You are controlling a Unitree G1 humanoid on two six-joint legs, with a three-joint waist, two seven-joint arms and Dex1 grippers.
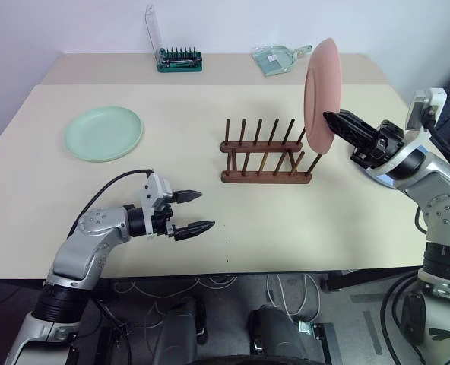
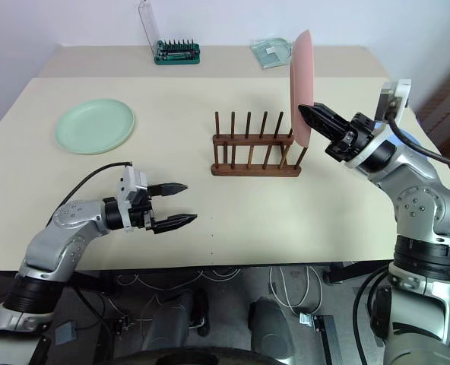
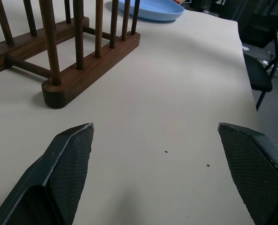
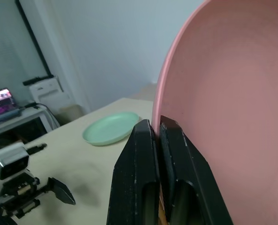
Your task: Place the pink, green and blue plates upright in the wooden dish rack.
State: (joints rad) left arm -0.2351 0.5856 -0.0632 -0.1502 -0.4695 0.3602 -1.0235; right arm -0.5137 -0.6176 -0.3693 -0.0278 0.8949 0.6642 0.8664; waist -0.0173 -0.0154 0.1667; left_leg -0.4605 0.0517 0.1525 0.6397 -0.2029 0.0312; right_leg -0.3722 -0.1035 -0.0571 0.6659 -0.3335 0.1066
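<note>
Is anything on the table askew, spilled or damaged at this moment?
Nothing stands out. The green plate lies flat, the wooden dish rack stands straight and empty, and the right gripper holds the pink plate upright beside it.

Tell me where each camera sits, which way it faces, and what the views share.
Head views: forward and down over table, rack, both arms.
Left wrist view: along open left gripper, low toward rack and blue plate.
Right wrist view: along right gripper, shut on upright pink plate.
Shared: green plate, also in the head views.

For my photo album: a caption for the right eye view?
Right pincer holds the pink plate upright beside the wooden rack.
</note>
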